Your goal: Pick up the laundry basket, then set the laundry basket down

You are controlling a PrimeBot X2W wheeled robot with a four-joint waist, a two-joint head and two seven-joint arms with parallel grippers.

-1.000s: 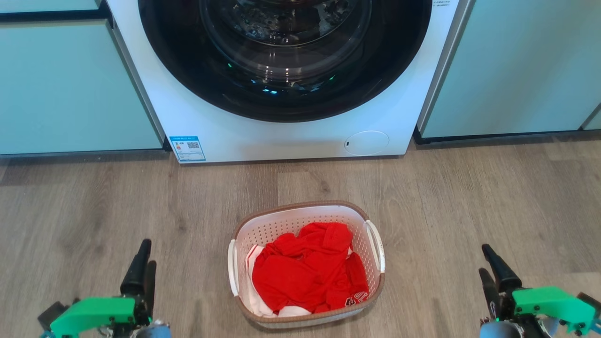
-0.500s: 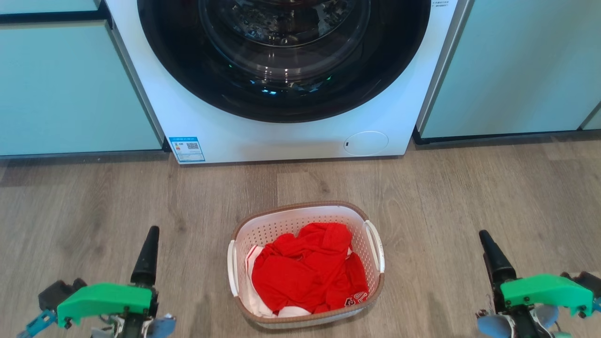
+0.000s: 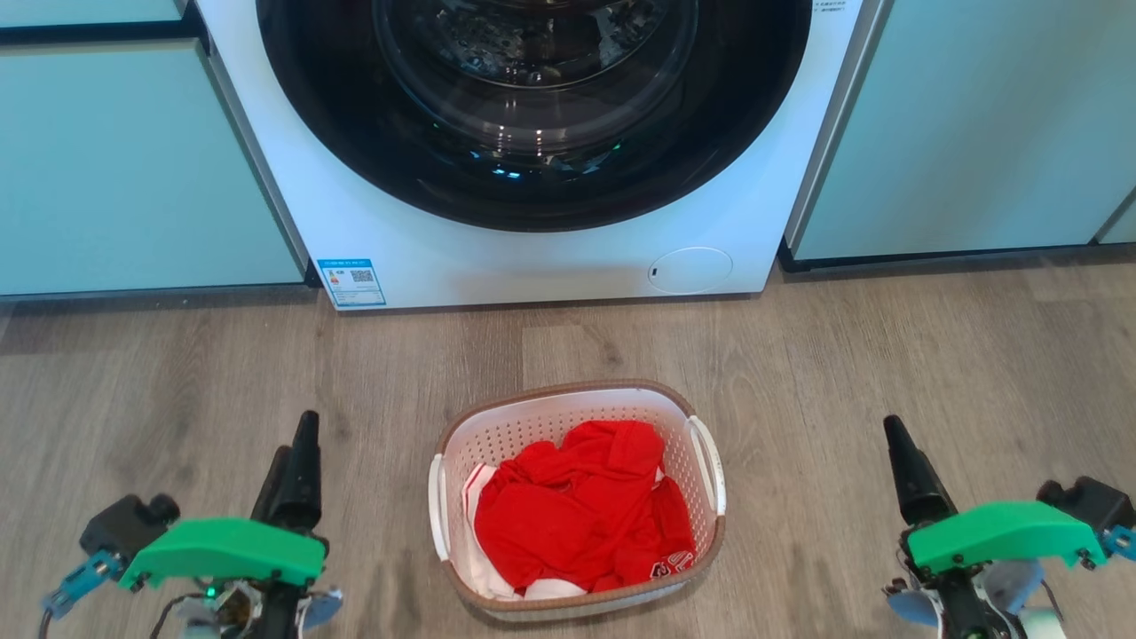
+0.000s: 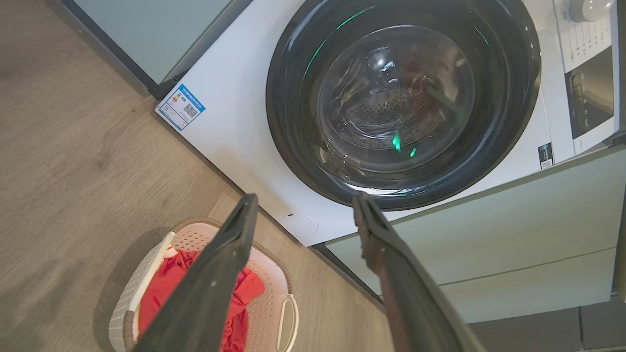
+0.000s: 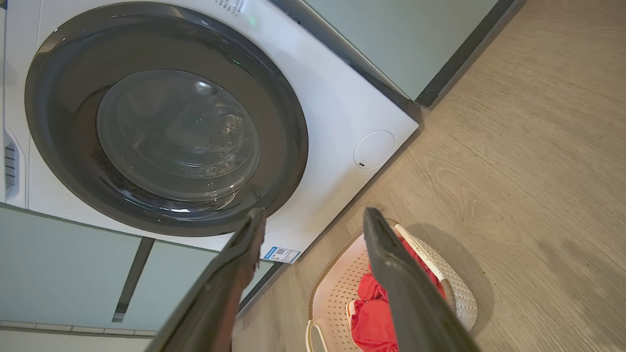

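Both tools hang with fingers spread and nothing held, the left tool [image 4: 305, 199] well off one side of the laundry basket [image 3: 550, 424] and the right tool [image 5: 315, 214] well off the other. That basket sits on the wood floor [image 3: 887, 355] in front of the washing machine [image 3: 532, 266], red clothes [image 3: 577, 515] heaped inside, untouched; by my reckoning nothing is done yet, so grasp, lift and set-down all remain

A white front-loading washing machine [image 3: 568, 257] stands between pale green cabinets [image 3: 133, 169] on a grey wood-look floor [image 3: 887, 355]. Its dark round door [image 3: 532, 177] is closed. Low on the front are a blue label [image 3: 351, 281] and 1 round cover [image 3: 690, 270]. A crumpled red garment [image 3: 581, 510] lies near the machine's front.
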